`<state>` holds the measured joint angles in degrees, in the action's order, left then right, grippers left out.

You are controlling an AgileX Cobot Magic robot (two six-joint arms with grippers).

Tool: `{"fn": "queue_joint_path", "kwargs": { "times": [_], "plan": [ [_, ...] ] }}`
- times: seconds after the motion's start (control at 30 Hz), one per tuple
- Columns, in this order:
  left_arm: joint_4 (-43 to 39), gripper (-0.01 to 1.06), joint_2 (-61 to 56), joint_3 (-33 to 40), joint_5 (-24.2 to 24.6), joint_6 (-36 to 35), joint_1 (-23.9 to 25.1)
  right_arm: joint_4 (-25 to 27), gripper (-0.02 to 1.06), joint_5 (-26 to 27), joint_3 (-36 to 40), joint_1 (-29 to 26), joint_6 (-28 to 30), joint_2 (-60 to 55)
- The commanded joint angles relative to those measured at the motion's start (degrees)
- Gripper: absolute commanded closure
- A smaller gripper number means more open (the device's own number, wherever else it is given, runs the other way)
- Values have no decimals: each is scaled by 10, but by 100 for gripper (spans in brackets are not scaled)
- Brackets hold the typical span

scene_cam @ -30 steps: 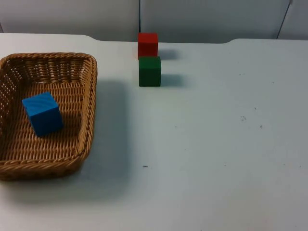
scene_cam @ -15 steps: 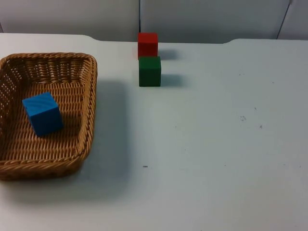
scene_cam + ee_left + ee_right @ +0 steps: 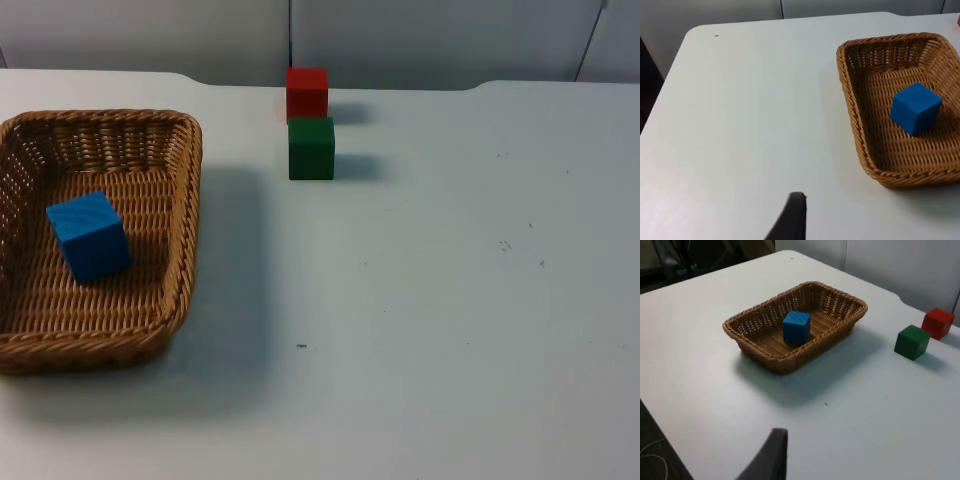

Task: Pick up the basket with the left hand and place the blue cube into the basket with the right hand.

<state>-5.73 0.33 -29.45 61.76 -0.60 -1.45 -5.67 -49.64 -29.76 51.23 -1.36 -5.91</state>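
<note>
- The basket (image 3: pixel 95 240) sat on the white desk (image 3: pixel 450 300), at the left arm's side, flat on the surface with no tool on its rim.
- The blue cube (image 3: pixel 89 236) lay inside the basket, on the woven floor, slightly turned relative to the walls and near the middle (same placement read from the left wrist view (image 3: pixel 915 108) and the right wrist view (image 3: pixel 796 327)).
- The green cube (image 3: pixel 311 148) and red cube (image 3: pixel 306 93) stood close together toward the grey partition wall (image 3: pixel 430 40), well apart from the basket; the red one was nearer the wall.
- Left tool: one black fingertip (image 3: pixel 790 220) showed over bare desk, beside the basket and clear of it. Whether it was released or clenched, I could not tell; it grasped nothing visible.
- Right tool: one black fingertip (image 3: pixel 767 455) showed above the desk, well back from the basket. State likewise not determinable.
- Judgement: the placing step appeared complete, since the cube was already in the basket; both arms looked withdrawn and waiting.
- Next move, if any: the left tool would need to close on the near rim to lift the basket, keeping it level so the cube does not slide.
</note>
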Motion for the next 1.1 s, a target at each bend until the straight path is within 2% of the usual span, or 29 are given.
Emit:
{"fn": "queue_joint_path", "kwargs": {
  "times": [0.0,0.13,0.27,0.4,0.73,0.87,1.07],
  "plan": [
    [6,20,-3,1,0,-4,-4,-7,2,-25,1,0,-12,17],
    [13,20,-3,1,0,1,-4,-7,2,-44,-5,0,-15,40],
    [13,20,-3,1,0,1,-4,-8,2,-106,-11,0,-20,59],
    [13,20,-3,1,0,1,-4,-11,2,-145,-11,0,-28,59],
    [13,20,-3,1,0,2,-4,-23,2,-146,-7,0,-32,59],
    [13,20,-3,1,0,2,-4,-23,2,-121,7,0,-30,59],
    [13,20,-3,1,0,2,-4,-23,2,-121,8,0,-29,59]
  ]
}}
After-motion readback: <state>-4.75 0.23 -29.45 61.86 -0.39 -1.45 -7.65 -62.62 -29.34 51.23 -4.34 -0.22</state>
